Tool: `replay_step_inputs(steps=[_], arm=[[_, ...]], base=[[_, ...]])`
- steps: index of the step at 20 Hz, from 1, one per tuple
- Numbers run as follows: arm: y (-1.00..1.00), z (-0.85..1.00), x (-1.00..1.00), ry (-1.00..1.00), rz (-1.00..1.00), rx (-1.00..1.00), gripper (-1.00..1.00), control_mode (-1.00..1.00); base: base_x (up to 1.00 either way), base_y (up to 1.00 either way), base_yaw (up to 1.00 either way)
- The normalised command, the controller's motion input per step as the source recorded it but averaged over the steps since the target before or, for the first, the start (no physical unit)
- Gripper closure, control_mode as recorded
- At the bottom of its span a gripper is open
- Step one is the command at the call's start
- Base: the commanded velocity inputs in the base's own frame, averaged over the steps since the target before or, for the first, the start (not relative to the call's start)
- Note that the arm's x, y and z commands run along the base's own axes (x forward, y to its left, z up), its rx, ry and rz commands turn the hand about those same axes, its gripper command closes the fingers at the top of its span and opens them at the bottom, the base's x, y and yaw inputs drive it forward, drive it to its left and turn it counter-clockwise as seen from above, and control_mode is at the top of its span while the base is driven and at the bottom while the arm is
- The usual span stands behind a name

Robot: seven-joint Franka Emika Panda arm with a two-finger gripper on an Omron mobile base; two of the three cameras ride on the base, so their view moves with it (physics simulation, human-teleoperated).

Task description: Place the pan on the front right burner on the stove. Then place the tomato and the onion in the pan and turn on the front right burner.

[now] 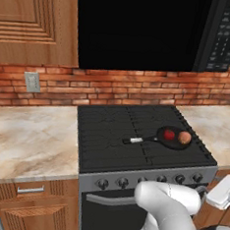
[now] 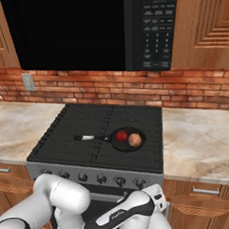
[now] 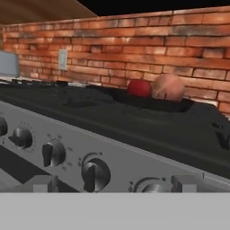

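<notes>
The small black pan (image 1: 175, 146) (image 2: 125, 146) sits on the stove's front right burner (image 1: 192, 154) (image 2: 146, 155), its long handle (image 1: 139, 140) pointing left. Inside it lie the red tomato (image 1: 169, 135) (image 2: 121, 135) on the left and the tan-pink onion (image 1: 184, 137) (image 2: 134, 139) on the right, side by side. In the hand view both show above the pan's dark rim (image 3: 148, 102): tomato (image 3: 139, 88), onion (image 3: 168, 87). My gripper (image 3: 112, 184) is open, low in front of the stove's steel panel, facing the row of dark knobs (image 3: 95, 174) with nothing between its fingers.
The stove (image 1: 136, 124) (image 2: 102, 122) stands between two marble counters (image 1: 31, 139) (image 2: 198, 140). A microwave (image 2: 150, 29) hangs above, with a brick wall behind. The oven handle bar (image 1: 109, 199) runs under the knobs (image 1: 180, 179) (image 2: 121, 181). Wooden drawers flank the oven.
</notes>
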Motion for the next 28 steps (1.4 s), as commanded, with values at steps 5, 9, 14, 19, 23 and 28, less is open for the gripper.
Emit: replay_step_inputs(steps=[5,9,14,19,23,28], arm=[[0.0,-0.08,0.17,0.0,0.0,0.05,-1.0,-1.0],[0.0,-0.07,0.28,0.0,0.0,0.05,-1.0,-1.0],[0.0,-0.09,0.14,0.0,0.0,0.05,-1.0,-1.0],[0.0,-0.14,0.08,0.0,0.0,0.05,-1.0,-1.0],[0.0,-0.15,0.1,0.0,0.0,0.05,-1.0,-1.0],[0.0,-0.14,0.14,0.0,0.0,0.05,-1.0,-1.0]], base=[[0.0,0.0,0.0],[0.0,0.0,0.0],[0.0,0.0,0.0],[0.0,0.0,0.0],[0.0,0.0,0.0],[0.0,0.0,0.0]])
